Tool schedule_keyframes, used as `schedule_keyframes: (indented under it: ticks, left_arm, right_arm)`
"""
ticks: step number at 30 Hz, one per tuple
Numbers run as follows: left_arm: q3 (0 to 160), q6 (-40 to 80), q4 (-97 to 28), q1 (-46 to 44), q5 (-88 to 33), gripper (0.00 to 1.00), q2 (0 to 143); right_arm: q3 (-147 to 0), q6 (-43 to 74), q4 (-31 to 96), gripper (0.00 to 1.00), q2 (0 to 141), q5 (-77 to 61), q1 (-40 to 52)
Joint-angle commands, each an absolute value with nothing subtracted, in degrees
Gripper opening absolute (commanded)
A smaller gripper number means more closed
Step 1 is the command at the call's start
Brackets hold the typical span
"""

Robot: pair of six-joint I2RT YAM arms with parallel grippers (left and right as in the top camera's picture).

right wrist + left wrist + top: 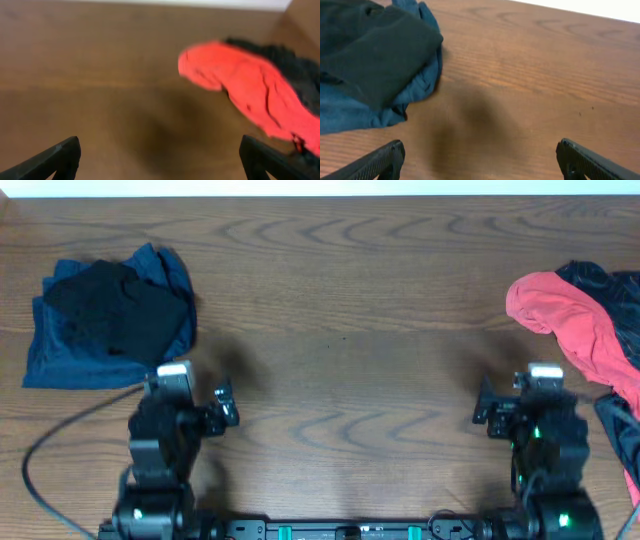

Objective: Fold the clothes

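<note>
A crumpled red garment (570, 315) lies at the table's right edge on a dark black garment (605, 280) that runs out of frame; no print shows on it. Both appear in the right wrist view, the red garment (240, 80) and the black one (290, 65), blurred. At the far left a black garment (115, 305) lies on a blue one (60, 355); the left wrist view shows the black garment (370, 50) and the blue one (420, 82). My left gripper (185, 395) (477, 150) is open and empty above bare wood. My right gripper (535, 395) (160, 147) is open and empty, left of the red garment.
The brown wooden table (340, 310) spans the view, with a pale strip along its far edge. A black cable (45, 445) loops at the front left beside the left arm. Grey-dark fabric (620, 430) hangs at the front right edge.
</note>
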State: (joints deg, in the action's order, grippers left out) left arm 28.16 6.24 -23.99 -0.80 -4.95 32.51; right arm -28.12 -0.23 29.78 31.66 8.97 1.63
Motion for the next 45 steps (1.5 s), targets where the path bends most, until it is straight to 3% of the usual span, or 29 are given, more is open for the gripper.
schedule_keyframes:
  ticks: [1,8,16,24,27,34,38,45]
  left_arm:
    - [35.24,6.98,-28.82,-0.78,-5.58,0.98,40.58]
    - [41.45,7.05,-35.59,-0.78,-5.58,0.98,50.76]
    - [41.45,7.81,-35.99,-0.78,-5.56,0.98,52.71]
    - [41.45,7.81,-35.99,-0.78,-5.56,0.98,52.73]
    - [41.45,7.81,-35.97,-0.78,-5.56,0.98,52.73]
    - [41.45,7.81,-35.97,-0.78,-5.56,0.98,52.73]
    - [41.45,7.81,-35.97,-0.78,-5.56,0.98,52.73]
    - [41.45,7.81,-35.94,-0.78,-5.56,0.98,52.73]
  right_arm:
    - [-32.99,0.60,32.71,0.99,41.76,9.54,-0.78]
    - [-41.01,0.62,34.04,0.99,61.34,0.40,-4.12]
    - [-41.43,14.48,29.41,0.99,72.47,23.75,-9.04]
    - [-41.43,14.76,21.39,0.94,82.46,26.70,-22.98]
    - [-41.43,14.79,19.16,0.87,85.03,26.96,-27.46]
    - [-41.43,13.91,14.52,0.85,86.80,27.66,-35.83]
    - [-41.43,13.30,13.89,0.75,86.96,27.53,-40.10]
    - [-41.43,13.28,13.37,0.73,88.31,23.73,-46.61]
